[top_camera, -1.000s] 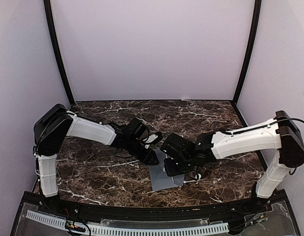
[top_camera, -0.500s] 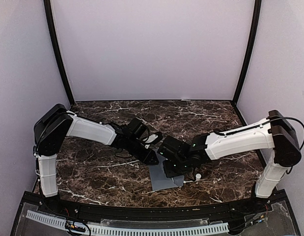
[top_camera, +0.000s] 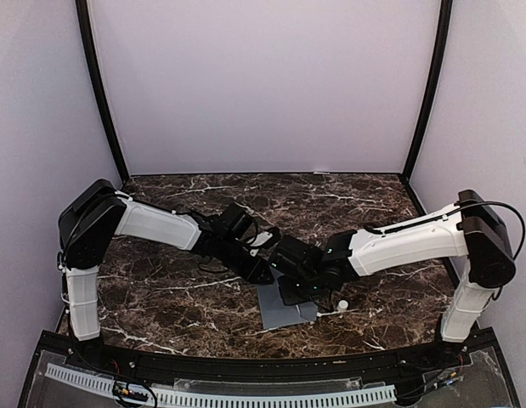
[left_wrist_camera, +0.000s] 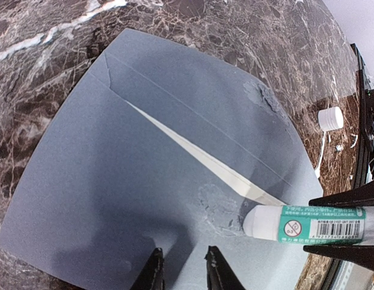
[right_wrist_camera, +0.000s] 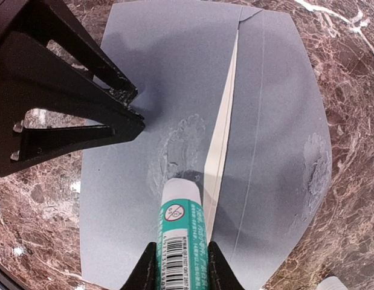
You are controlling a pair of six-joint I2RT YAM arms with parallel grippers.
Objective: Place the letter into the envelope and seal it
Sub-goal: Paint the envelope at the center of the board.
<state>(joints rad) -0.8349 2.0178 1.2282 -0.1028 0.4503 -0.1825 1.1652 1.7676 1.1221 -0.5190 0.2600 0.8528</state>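
The grey envelope (top_camera: 284,310) lies flat on the marble table, also in the left wrist view (left_wrist_camera: 114,169) and the right wrist view (right_wrist_camera: 132,72). A thin cream sliver of the letter (left_wrist_camera: 199,158) (right_wrist_camera: 220,139) shows along the flap edge; the rest is hidden inside. My right gripper (right_wrist_camera: 180,248) (top_camera: 290,289) is shut on a green-labelled glue stick (right_wrist_camera: 180,235) (left_wrist_camera: 307,223), whose white tip touches the envelope beside glue smears. My left gripper (left_wrist_camera: 183,254) (top_camera: 264,274) is slightly open and empty, its tips down at the envelope's surface.
A small white glue cap (top_camera: 342,304) (left_wrist_camera: 330,118) lies on the table just right of the envelope. A second rough glue patch (right_wrist_camera: 316,163) marks the envelope's far corner. Both arms cross close together over the envelope.
My right arm has shifted left over the envelope, carrying the glue stick with it. The left arm and the envelope have not moved.
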